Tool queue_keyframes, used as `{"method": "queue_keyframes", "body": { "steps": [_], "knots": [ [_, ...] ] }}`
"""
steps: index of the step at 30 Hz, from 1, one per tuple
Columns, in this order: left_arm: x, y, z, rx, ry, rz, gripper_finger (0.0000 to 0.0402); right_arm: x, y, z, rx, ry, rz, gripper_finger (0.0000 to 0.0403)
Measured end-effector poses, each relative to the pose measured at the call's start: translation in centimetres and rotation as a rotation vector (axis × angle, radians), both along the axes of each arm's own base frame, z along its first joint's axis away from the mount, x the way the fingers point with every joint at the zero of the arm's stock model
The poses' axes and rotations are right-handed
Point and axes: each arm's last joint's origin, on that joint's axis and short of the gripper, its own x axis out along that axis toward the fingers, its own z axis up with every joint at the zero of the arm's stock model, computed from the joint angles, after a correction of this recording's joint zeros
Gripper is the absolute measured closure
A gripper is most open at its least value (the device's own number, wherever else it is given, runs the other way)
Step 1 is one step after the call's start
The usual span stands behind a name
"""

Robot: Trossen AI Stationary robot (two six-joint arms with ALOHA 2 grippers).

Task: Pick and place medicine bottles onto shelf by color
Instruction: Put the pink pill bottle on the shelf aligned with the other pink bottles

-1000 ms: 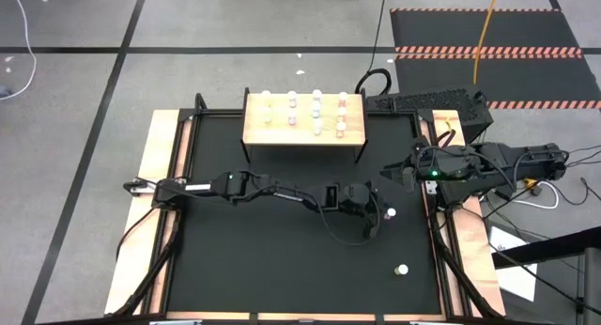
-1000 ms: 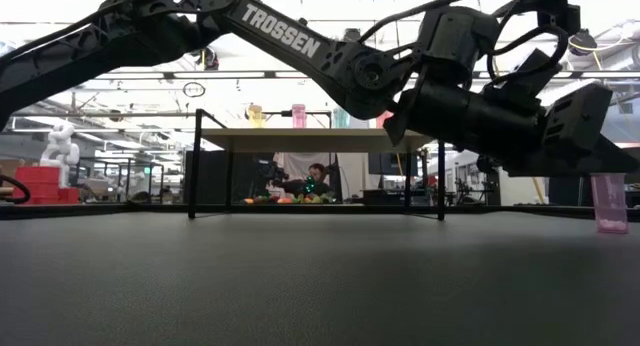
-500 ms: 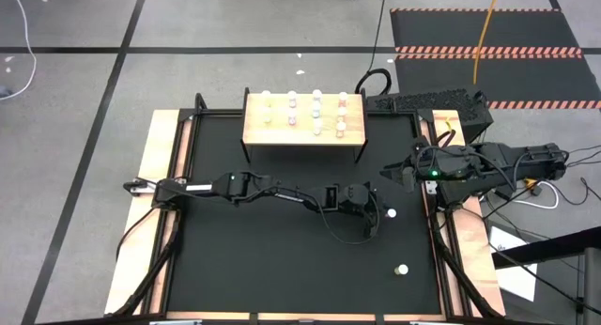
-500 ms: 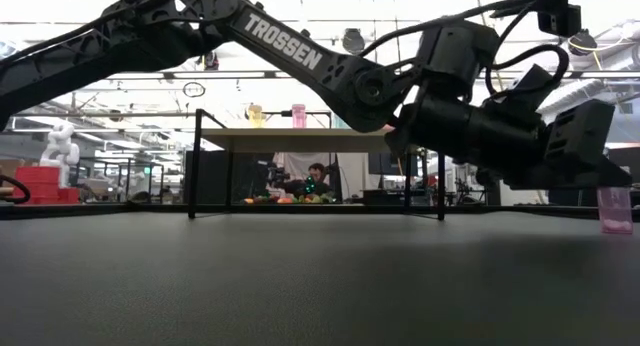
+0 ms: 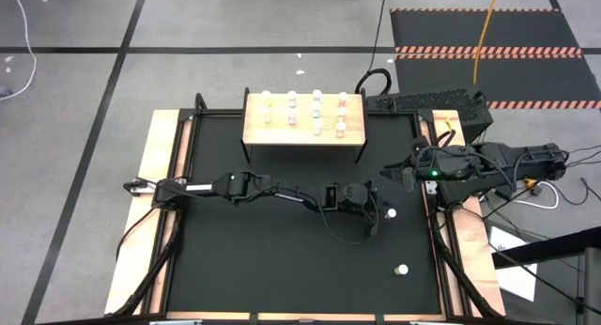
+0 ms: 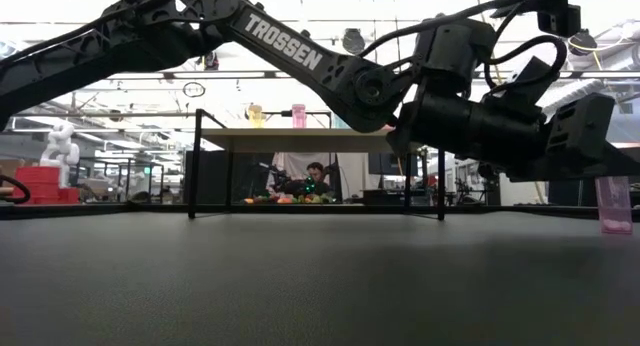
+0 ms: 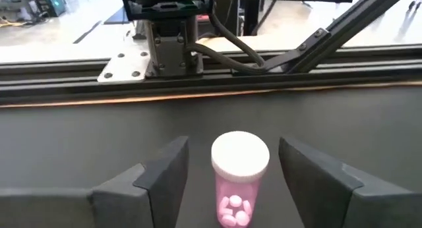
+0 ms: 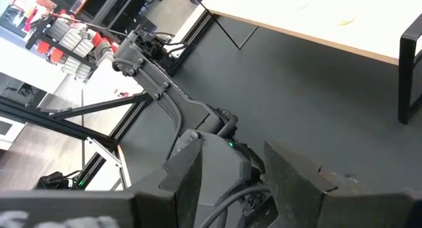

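A pink medicine bottle (image 7: pixel 239 178) with a white cap stands upright on its base on the black mat (image 5: pixel 282 259), right of centre (image 5: pixel 391 212). My left gripper (image 7: pixel 235 145) reaches level from the table's left (image 5: pixel 381 211). It is open, one finger on each side of the bottle, with a gap on both sides. In the low view the bottle (image 6: pixel 613 204) shows just past the gripper's dark fingers. The shelf (image 5: pixel 302 130) stands at the far middle with several bottles (image 5: pixel 304 113) on top. My right gripper (image 5: pixel 395 172) waits open, raised at the right edge.
A second white-capped bottle (image 5: pixel 402 269) stands near the front right of the mat. Wooden strips (image 5: pixel 155 175) border the mat left and right. The shelf's thin black legs (image 6: pixel 197 166) stand at the far side. A large black box lies beyond the far right corner.
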Motion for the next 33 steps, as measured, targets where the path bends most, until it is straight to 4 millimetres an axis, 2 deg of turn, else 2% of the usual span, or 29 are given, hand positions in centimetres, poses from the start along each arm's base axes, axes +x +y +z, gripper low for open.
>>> {"method": "queue_keyframes", "body": {
  "steps": [13, 23, 27, 33],
  "knots": [
    [0.0, -0.1, 0.0, -0.003, 0.002, -0.022, 0.0263, 0.0, 0.0, 0.0, -0.001, 0.001, 0.000, 0.0250],
    [0.0, 0.1, 0.1, -0.027, 0.004, -0.013, 0.0270, 0.0, 0.0, 0.0, -0.005, 0.001, 0.002, 0.0250],
    [-0.2, 0.5, 2.1, -0.082, 0.007, 0.017, 0.0270, -0.1, 0.0, 0.0, -0.007, -0.001, 0.003, 0.0250],
    [-1.1, 0.7, 8.0, -0.038, -0.003, 0.072, 0.0270, -0.8, -0.2, 0.3, -0.013, -0.030, 0.003, 0.0250]
  ]
}}
